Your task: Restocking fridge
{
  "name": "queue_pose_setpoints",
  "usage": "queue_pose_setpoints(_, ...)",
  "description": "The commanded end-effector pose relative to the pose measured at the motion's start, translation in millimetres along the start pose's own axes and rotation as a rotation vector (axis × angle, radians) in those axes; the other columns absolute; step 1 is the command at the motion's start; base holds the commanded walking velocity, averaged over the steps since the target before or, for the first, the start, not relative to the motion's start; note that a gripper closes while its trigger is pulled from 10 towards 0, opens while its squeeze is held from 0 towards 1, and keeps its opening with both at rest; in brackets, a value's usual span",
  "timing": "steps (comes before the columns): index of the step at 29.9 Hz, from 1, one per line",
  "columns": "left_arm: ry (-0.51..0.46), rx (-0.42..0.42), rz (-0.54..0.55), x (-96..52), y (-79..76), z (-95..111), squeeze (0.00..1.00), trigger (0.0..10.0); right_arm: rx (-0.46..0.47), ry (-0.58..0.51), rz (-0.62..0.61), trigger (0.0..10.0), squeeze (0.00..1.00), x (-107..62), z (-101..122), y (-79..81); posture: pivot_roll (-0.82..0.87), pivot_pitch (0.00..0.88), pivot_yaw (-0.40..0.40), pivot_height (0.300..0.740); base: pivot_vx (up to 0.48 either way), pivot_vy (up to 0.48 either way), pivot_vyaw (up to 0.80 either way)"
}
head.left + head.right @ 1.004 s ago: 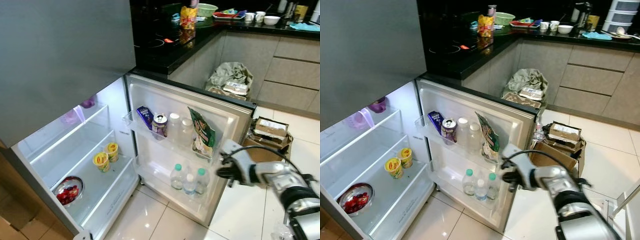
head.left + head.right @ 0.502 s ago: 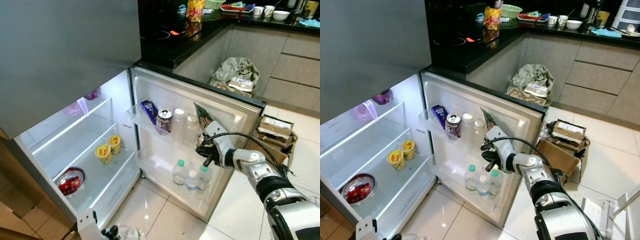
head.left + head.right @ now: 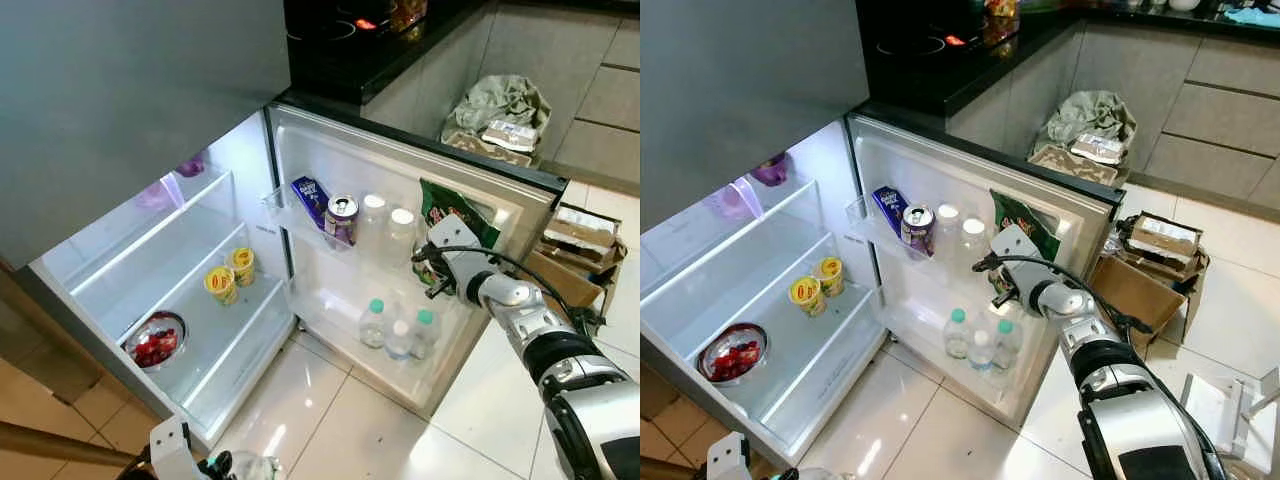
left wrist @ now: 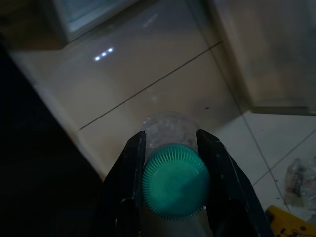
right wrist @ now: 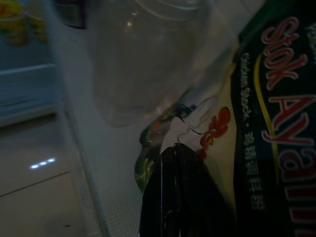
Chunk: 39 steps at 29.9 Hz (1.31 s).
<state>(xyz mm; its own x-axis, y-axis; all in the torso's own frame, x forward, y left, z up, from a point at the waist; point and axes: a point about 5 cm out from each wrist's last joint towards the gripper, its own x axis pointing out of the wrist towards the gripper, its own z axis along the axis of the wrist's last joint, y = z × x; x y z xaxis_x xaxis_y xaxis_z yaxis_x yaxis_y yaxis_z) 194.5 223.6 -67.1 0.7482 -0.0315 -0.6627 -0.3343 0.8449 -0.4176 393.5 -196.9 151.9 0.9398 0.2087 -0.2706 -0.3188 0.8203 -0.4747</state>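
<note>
The fridge door point(image 3: 330, 160) stands open. Its upper shelf holds a blue carton point(image 3: 310, 198), a can point(image 3: 342, 215), two clear white-capped bottles point(image 3: 385, 228) and a green stock packet point(image 3: 452, 207). My right gripper point(image 3: 428, 268) is at that shelf, shut, its tips touching the packet's point(image 5: 276, 123) lower edge. Three water bottles point(image 3: 395, 335) stand in the lower door shelf. Low over the floor, my left gripper point(image 4: 170, 139) is shut on a clear green-capped bottle point(image 4: 174, 186); it also shows at the bottom edge of the eye view point(image 3: 205, 466).
Inside the fridge sit two yellow cups point(image 3: 230, 278) and a bowl of red fruit point(image 3: 157, 345), with purple containers point(image 3: 165, 190) higher up. Cardboard boxes point(image 3: 585, 262) lie right of the door, and a crumpled bag point(image 3: 500, 108) sits by the cabinets.
My right gripper has swung from beside the door in to the upper door shelf, up against the green packet. The camera has tilted down, bringing my left gripper and its bottle into view.
</note>
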Motion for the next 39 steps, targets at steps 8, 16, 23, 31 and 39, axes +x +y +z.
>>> queue_pose_setpoints(8,0.004,0.038,0.020,-6.4,14.4,2,0.00,10.0,0.021,0.081,-0.212,10.0,0.00,-12.5,-16,-35.5,-0.01,0.205,0.045,0.740,0.000,0.000,0.00)
queue_pose_setpoints(16,0.000,0.038,0.016,-6.1,13.8,3,0.00,10.0,0.225,-0.069,-0.065,10.0,0.00,-13.5,-8,-32.3,-0.02,0.187,0.033,0.740,0.000,0.000,0.00)
queue_pose_setpoints(23,0.006,0.078,0.068,-8.1,18.4,-1,0.00,10.0,0.288,0.098,0.276,10.0,0.00,-29.2,-80,40.2,-0.02,0.155,0.018,0.740,0.000,0.000,0.00)
queue_pose_setpoints(31,0.058,0.104,0.139,-16.5,30.5,-17,0.00,10.0,0.407,0.470,0.199,10.0,0.00,-82.6,-177,96.7,-0.05,0.110,0.029,0.740,0.000,0.000,0.00)
queue_pose_setpoints(39,0.096,0.114,0.177,-22.2,35.8,-30,0.00,10.0,0.519,0.615,0.145,10.0,0.00,-116.7,-212,118.5,-0.07,0.086,0.027,0.740,0.000,0.000,-0.69)
